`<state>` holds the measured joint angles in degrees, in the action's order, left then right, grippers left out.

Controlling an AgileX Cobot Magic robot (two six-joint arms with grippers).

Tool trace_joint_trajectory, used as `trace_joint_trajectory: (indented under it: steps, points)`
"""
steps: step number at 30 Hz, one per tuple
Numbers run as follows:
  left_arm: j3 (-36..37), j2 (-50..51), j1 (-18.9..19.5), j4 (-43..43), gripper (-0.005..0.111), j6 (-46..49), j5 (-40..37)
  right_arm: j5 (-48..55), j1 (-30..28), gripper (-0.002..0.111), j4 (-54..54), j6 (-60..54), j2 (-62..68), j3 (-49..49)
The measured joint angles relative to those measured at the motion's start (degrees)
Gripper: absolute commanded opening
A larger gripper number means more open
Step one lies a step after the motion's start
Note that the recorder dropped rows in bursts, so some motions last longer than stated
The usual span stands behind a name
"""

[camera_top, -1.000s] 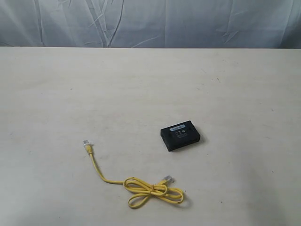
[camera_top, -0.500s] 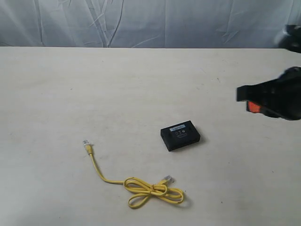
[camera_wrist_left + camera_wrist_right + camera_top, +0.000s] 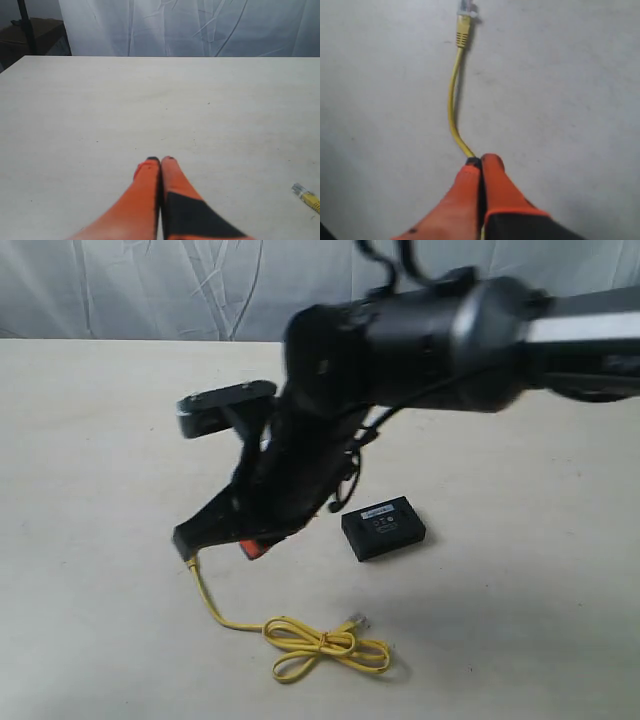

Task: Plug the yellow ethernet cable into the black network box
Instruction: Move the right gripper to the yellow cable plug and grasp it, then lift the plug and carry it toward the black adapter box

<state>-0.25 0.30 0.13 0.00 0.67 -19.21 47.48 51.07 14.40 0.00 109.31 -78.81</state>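
The yellow ethernet cable [image 3: 330,648] lies on the table near the front, its tied loop to the right and a free end running up to the left. The black network box [image 3: 383,527] sits flat to the right of that end. My right gripper [image 3: 188,538] has reached across from the right and hangs shut just over the free end. In the right wrist view the cable [image 3: 452,102] runs out from under the gripper [image 3: 481,161] to its clear plug [image 3: 464,20]. My left gripper [image 3: 160,160] is shut and holds nothing; one plug [image 3: 306,194] shows off to its side.
The right arm [image 3: 420,335] spans the table from the right edge, above and behind the box. A wrinkled pale curtain [image 3: 150,290] hangs along the table's far edge.
The right arm came in from the right edge and swept across the table to the cable's free end, now covering the plug in the exterior view. Cable and box have not moved.
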Motion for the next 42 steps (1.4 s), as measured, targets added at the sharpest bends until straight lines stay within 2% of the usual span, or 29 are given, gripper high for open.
trace_joint_trajectory:
  steps: [4, 7, 8, 10, 11, 12, 16, 25, 27, 29, 30, 42]
  points:
    - [0.0, 0.0, 0.0, 0.0, 0.0, 0.0, 0.0, 4.67, 5.84, -0.001, -8.49, 8.58, 12.16, -13.39]
    - [0.0, 0.0, 0.0, 0.0, 0.0, 0.0, 0.0, 5.38, 6.67, 0.002, -9.14, 10.76, 16.44, -18.76]
    - [0.0, 0.0, 0.0, 0.0, 0.0, 0.0, 0.0, 5.26, 6.67, 0.007, -9.41, 11.32, 17.51, -19.55]
    - [0.0, 0.0, 0.0, 0.0, 0.0, 0.0, 0.0, 4.83, 6.67, 0.026, -9.49, 12.14, 18.58, -19.95]
    - [0.0, 0.0, 0.0, 0.0, 0.0, 0.0, 0.0, 4.48, 6.67, 0.033, -9.64, 12.57, 19.03, -19.95]
    - [0.0, 0.0, 0.0, 0.0, 0.0, 0.0, 0.0, 3.89, 6.67, 0.035, -9.75, 12.81, 19.43, -19.95]
    - [0.0, 0.0, 0.0, 0.0, 0.0, 0.0, 0.0, 1.45, 6.67, 0.03, -10.16, 14.45, 20.55, -19.95]
    - [0.0, 0.0, 0.0, 0.0, 0.0, 0.0, 0.0, 0.3, 6.67, 0.028, -11.34, 16.56, 22.38, -20.03]
    - [0.0, 0.0, 0.0, 0.0, 0.0, 0.0, 0.0, 0.42, 6.67, 0.019, -11.34, 16.65, 22.48, -20.03]
    - [0.0, 0.0, 0.0, 0.0, 0.0, 0.0, 0.0, 1.16, 6.67, 0.002, -11.44, 16.65, 22.62, -20.03]
    - [0.0, 0.0, 0.0, 0.0, 0.0, 0.0, 0.0, 1.46, 6.67, 0.0, -11.81, 16.65, 22.61, -20.15]
    - [0.0, 0.0, 0.0, 0.0, 0.0, 0.0, 0.0, 10.16, 5.99, 0.0, -13.72, 12.66, 17.55, -20.31]
